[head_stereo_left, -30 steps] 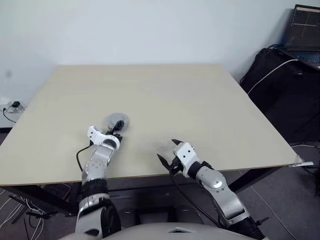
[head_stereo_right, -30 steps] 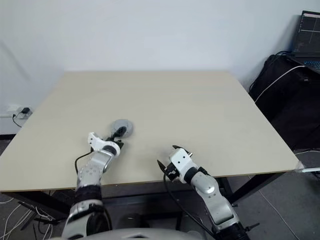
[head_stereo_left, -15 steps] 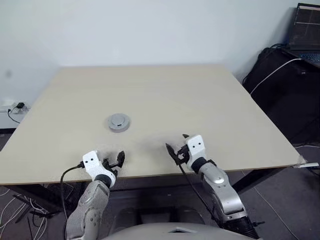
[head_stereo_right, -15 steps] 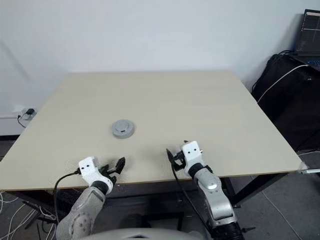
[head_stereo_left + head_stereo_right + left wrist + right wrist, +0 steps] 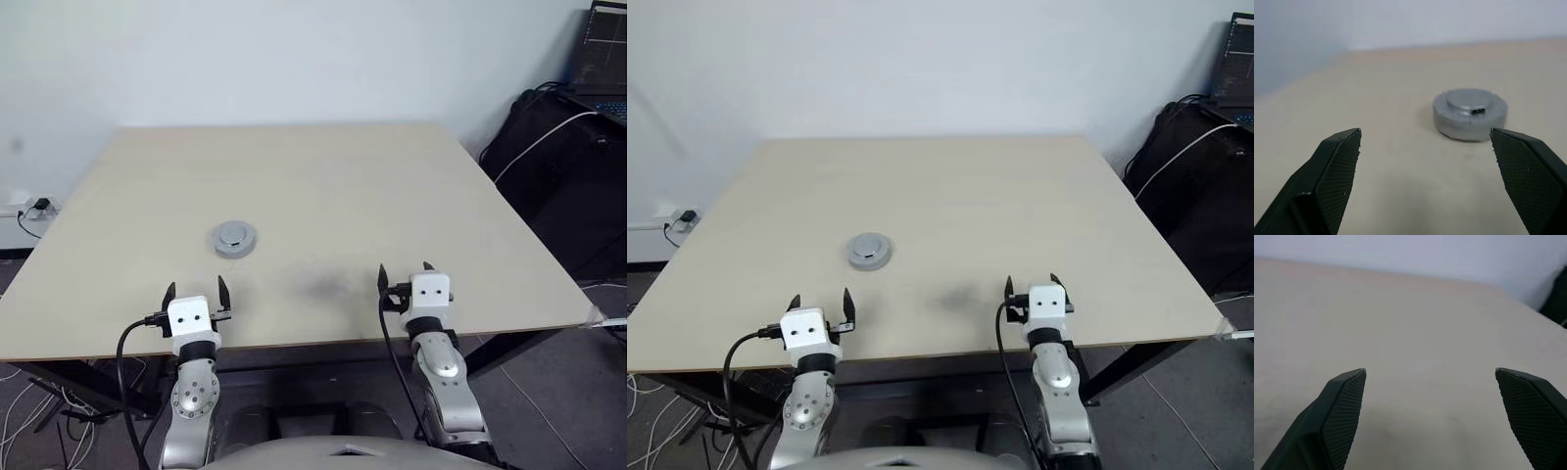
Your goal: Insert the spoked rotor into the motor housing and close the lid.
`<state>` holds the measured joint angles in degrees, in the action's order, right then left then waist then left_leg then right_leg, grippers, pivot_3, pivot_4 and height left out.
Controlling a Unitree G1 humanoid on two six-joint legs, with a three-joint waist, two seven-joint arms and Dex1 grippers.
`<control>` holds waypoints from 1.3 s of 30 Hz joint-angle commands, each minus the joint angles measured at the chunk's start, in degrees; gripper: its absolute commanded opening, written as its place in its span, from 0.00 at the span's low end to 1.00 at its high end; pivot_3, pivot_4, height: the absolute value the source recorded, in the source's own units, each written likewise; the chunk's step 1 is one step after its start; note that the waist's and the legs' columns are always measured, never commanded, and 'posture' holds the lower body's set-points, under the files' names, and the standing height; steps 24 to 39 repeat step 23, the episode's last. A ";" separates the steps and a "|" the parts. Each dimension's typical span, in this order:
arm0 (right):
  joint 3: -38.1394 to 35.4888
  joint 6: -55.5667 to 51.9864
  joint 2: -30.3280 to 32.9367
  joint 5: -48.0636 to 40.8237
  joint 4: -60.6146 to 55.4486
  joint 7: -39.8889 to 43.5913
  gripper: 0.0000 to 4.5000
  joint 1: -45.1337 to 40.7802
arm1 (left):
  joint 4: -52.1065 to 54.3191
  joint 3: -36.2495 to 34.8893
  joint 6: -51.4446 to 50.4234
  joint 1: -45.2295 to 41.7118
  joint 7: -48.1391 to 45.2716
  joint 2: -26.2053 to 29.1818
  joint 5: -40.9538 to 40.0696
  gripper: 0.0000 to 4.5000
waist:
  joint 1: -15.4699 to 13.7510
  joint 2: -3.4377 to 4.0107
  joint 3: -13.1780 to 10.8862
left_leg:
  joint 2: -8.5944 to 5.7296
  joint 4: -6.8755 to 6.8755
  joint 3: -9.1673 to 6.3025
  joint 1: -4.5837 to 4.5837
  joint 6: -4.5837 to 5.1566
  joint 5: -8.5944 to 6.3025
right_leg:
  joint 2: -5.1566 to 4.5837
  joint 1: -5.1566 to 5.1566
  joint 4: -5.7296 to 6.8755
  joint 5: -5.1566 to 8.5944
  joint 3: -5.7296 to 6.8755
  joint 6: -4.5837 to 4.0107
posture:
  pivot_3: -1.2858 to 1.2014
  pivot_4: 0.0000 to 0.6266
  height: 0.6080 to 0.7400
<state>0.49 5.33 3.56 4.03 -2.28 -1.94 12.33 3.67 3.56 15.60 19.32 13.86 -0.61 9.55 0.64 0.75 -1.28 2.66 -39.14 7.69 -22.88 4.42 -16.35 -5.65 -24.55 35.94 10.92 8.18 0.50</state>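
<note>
Both arms have pulled back to the near edge of the table (image 5: 323, 186): the left gripper (image 5: 195, 291) has left the lid (image 5: 234, 238), and the right gripper (image 5: 405, 275) has swung outward. Each stands wide open, empty. The lid, smooth grey face up, covers the motor housing (image 5: 1470, 128) mid-table, hiding the rotor. A laptop (image 5: 600, 61) sits cut off at far right.
</note>
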 commanded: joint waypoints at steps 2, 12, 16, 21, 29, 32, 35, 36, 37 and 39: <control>-0.22 2.37 -1.65 -0.68 -0.90 -0.96 1.00 1.86 | -2.11 1.11 5.05 -1.08 -0.61 -0.08 0.99 0.99 | 0.04 0.03 -0.03 | 0.00 0.00 0.00 0.00 0.01 0.00 | -0.02 0.00 0.00 0.00 0.00 -0.01 | 0.52 0.00 1.00; 0.21 1.85 -2.83 -2.09 -0.32 1.28 1.00 2.28 | -1.79 1.45 5.39 -0.65 -4.09 -0.68 -1.52 0.99 | 0.04 0.15 -0.14 | 0.04 0.00 -0.04 0.00 0.02 -0.01 | -0.07 -0.01 0.00 0.02 0.02 -0.02 | 0.52 0.00 1.00; 0.45 1.55 -2.74 -1.97 -0.06 1.69 1.00 1.72 | -1.76 1.42 5.42 -0.34 -4.37 -0.82 -1.57 0.99 | 0.04 0.16 -0.15 | 0.04 0.00 -0.04 -0.01 0.02 -0.01 | -0.06 -0.01 0.00 0.02 0.09 -0.03 | 0.52 0.00 1.00; 0.52 1.15 -2.72 -1.79 -0.20 2.03 1.00 1.65 | -1.87 1.58 5.39 -0.24 -4.53 -0.92 -1.68 0.99 | 0.01 0.16 -0.15 | 0.04 -0.01 -0.04 -0.01 0.02 -0.01 | -0.06 0.00 0.00 0.02 0.11 -0.03 | 0.52 0.00 1.00; 0.59 0.95 -2.71 -1.70 -0.31 2.10 1.00 1.72 | -2.07 1.65 5.48 -0.22 -4.58 -0.97 -1.70 0.99 | 0.02 0.16 -0.16 | 0.04 -0.01 -0.04 -0.01 0.02 -0.01 | -0.06 0.00 0.00 0.02 0.11 -0.03 | 0.52 0.00 1.00; 0.59 0.95 -2.71 -1.70 -0.31 2.10 1.00 1.72 | -2.07 1.65 5.48 -0.22 -4.58 -0.97 -1.70 0.99 | 0.02 0.16 -0.16 | 0.04 -0.01 -0.04 -0.01 0.02 -0.01 | -0.06 0.00 0.00 0.02 0.11 -0.03 | 0.52 0.00 1.00; 0.59 0.95 -2.71 -1.70 -0.31 2.10 1.00 1.72 | -2.07 1.65 5.48 -0.22 -4.58 -0.97 -1.70 0.99 | 0.02 0.16 -0.16 | 0.04 -0.01 -0.04 -0.01 0.02 -0.01 | -0.06 0.00 0.00 0.02 0.11 -0.03 | 0.52 0.00 1.00; 0.59 0.95 -2.71 -1.70 -0.31 2.10 1.00 1.72 | -2.07 1.65 5.48 -0.22 -4.58 -0.97 -1.70 0.99 | 0.02 0.16 -0.16 | 0.04 -0.01 -0.04 -0.01 0.02 -0.01 | -0.06 0.00 0.00 0.02 0.11 -0.03 | 0.52 0.00 1.00; 0.59 0.95 -2.71 -1.70 -0.31 2.10 1.00 1.72 | -2.07 1.65 5.48 -0.22 -4.58 -0.97 -1.70 0.99 | 0.02 0.16 -0.16 | 0.04 -0.01 -0.04 -0.01 0.02 -0.01 | -0.06 0.00 0.00 0.02 0.11 -0.03 | 0.52 0.00 1.00; 0.59 0.95 -2.71 -1.70 -0.31 2.10 1.00 1.72 | -2.07 1.65 5.48 -0.22 -4.58 -0.97 -1.70 0.99 | 0.02 0.16 -0.16 | 0.04 -0.01 -0.04 -0.01 0.02 -0.01 | -0.06 0.00 0.00 0.02 0.11 -0.03 | 0.52 0.00 1.00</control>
